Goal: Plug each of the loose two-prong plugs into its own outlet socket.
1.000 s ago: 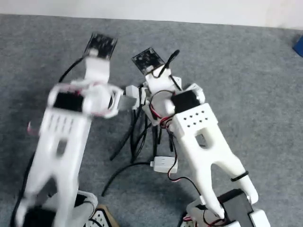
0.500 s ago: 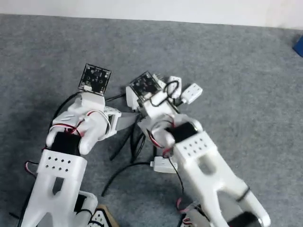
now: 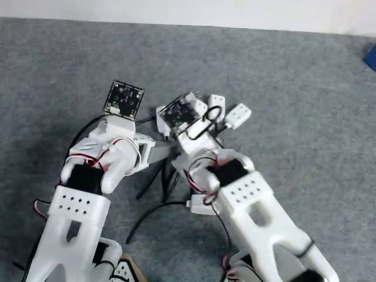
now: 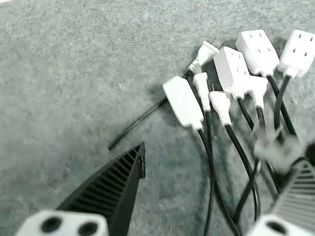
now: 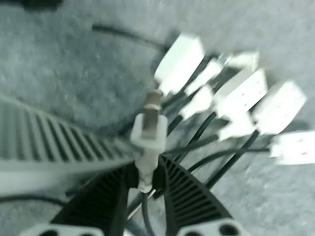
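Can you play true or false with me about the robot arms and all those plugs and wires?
1. The right gripper is pinching a white two-prong plug. True.
2. The left gripper is holding a socket. False: it is open, with nothing between its fingers.
3. The cords are black. True.
4. The held plug is already pushed into a socket. False: its prongs are bare, and the outlet sockets lie apart from it on the grey table cover.
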`<state>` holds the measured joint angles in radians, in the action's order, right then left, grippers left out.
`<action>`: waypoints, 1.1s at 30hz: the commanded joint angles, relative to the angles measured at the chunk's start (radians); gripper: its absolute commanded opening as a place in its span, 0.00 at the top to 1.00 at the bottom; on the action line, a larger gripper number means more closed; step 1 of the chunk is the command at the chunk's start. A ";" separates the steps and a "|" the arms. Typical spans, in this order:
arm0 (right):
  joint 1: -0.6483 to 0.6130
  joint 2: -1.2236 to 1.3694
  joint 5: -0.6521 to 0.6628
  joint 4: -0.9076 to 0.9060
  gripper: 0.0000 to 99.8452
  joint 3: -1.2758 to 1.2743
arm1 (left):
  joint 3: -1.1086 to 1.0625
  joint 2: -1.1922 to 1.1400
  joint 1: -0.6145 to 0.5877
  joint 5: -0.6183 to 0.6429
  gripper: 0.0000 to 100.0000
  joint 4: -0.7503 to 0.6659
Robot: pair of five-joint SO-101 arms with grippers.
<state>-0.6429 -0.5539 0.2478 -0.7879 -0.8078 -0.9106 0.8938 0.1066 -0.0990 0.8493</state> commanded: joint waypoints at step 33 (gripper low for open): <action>-0.025 -0.154 -0.014 -0.236 0.99 0.217 | -0.013 -0.133 0.061 -0.040 0.58 -0.087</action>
<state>-0.6582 -0.6674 0.2447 -1.0242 -0.6636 -0.9413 0.7679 0.1036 -0.1158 0.7710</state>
